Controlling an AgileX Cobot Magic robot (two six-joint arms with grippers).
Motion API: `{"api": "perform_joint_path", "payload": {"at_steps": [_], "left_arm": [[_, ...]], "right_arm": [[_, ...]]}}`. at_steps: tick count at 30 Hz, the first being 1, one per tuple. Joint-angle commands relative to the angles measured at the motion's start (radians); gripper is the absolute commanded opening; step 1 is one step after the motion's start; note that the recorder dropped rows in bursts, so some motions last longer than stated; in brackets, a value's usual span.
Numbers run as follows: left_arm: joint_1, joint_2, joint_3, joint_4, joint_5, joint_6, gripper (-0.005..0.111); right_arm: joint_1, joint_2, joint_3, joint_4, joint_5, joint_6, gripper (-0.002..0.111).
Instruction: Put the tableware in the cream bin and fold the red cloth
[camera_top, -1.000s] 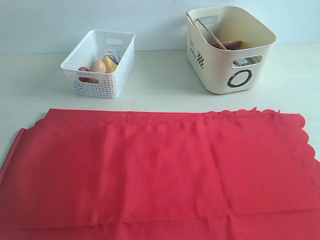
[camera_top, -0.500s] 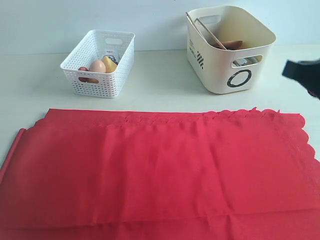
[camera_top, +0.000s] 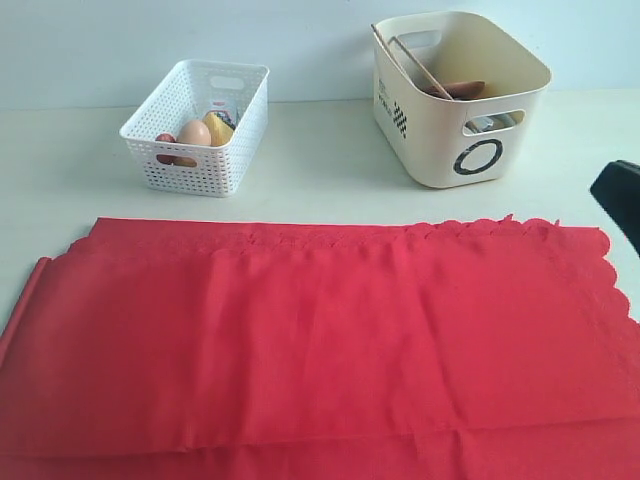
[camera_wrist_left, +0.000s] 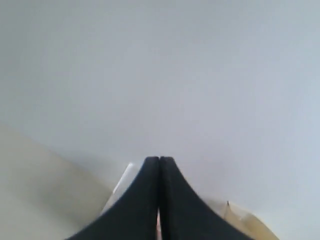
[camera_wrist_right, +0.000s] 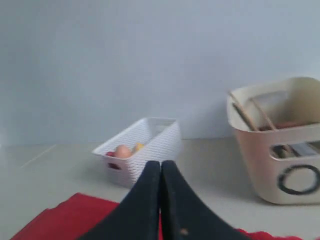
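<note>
Up close, the right gripper (camera_wrist_right: 160, 163) was pinched shut and empty, held above the table (camera_top: 320, 170) near the scalloped right edge of the red cloth (camera_top: 320, 340). The left gripper (camera_wrist_left: 159, 159) was also closed on nothing and pointed at the bare wall, still rising and turning. The cloth lay spread almost flat across the front of the table, with one layer edge showing near the front, so most of the folding likely remained. Behind it, the cream bin (camera_top: 430, 140) held the chopsticks (camera_top: 412, 60) and other tableware (camera_top: 460, 89), seemingly sorted already. A white basket (camera_top: 200, 160) kept the food apart.
</note>
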Motion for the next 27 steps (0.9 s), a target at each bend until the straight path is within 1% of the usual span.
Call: {"api": "perform_joint_path", "payload": {"at_steps": [1, 2, 3, 6, 7, 8, 9, 10, 12, 13, 15, 17, 18, 19, 21, 22, 24, 27], "left_arm": [[-0.001, 0.040, -0.090, 0.131, 0.041, -0.037, 0.000], [-0.001, 0.086, -0.115, 0.131, 0.110, -0.037, 0.000], [-0.001, 0.142, -0.126, 0.133, 0.139, -0.035, 0.000], [-0.001, 0.333, -0.130, 0.133, 0.151, -0.033, 0.000], [-0.001, 0.424, -0.130, 0.141, 0.156, -0.027, 0.001], [-0.001, 0.486, -0.130, 0.141, 0.156, -0.010, 0.003], [-0.001, 0.549, -0.130, 0.141, 0.156, 0.002, 0.007], [-0.001, 0.641, -0.130, 0.141, 0.156, 0.017, 0.014], [-0.001, 0.773, -0.130, 0.141, 0.154, 0.019, 0.027], [-0.001, 0.841, -0.130, 0.141, 0.147, 0.019, 0.038], [-0.001, 0.954, -0.131, 0.141, 0.130, 0.014, 0.056], [-0.001, 1.062, -0.148, 0.141, 0.124, 0.015, 0.071], [-0.004, 1.110, -0.160, 0.141, 0.124, 0.015, 0.076], [-0.017, 1.152, -0.172, 0.143, 0.130, 0.025, 0.081], [-0.069, 1.220, -0.196, 0.145, 0.124, 0.060, 0.086], [-0.100, 1.254, -0.207, 0.145, 0.117, 0.091, 0.087], [-0.141, 1.321, -0.227, 0.145, 0.091, 0.130, 0.089], [-0.150, 1.411, -0.262, 0.145, 0.081, 0.132, 0.091]], "right_arm": [[0.001, -0.015, 0.007, -0.195, -0.122, 0.115, 0.000], [0.001, -0.015, 0.007, -0.193, -0.122, 0.113, 0.000], [0.001, -0.015, 0.007, -0.191, -0.122, 0.113, 0.000], [0.001, -0.015, 0.007, -0.195, -0.122, 0.113, 0.000], [0.001, -0.015, 0.007, -0.195, -0.122, 0.113, 0.000], [0.001, -0.015, 0.007, -0.198, -0.122, 0.113, 0.000], [0.001, -0.015, 0.007, -0.202, -0.122, 0.113, 0.000], [0.001, -0.015, 0.007, -0.202, -0.122, 0.113, 0.000], [0.001, -0.015, 0.007, -0.202, -0.122, 0.113, 0.000], [0.001, -0.015, 0.007, -0.202, -0.122, 0.113, 0.000], [0.001, -0.015, 0.007, -0.202, -0.122, 0.115, 0.000], [0.001, -0.015, 0.007, -0.202, -0.122, 0.115, 0.000], [0.001, -0.015, 0.007, -0.202, -0.122, 0.115, 0.000], [0.001, -0.015, 0.007, -0.202, -0.122, 0.115, 0.000], [0.001, -0.015, 0.007, -0.202, -0.122, 0.115, 0.000], [0.001, -0.015, 0.007, -0.202, -0.122, 0.115, 0.000], [0.001, -0.015, 0.007, -0.202, -0.122, 0.115, 0.000], [0.001, -0.015, 0.007, -0.204, -0.122, 0.115, 0.000]]}}
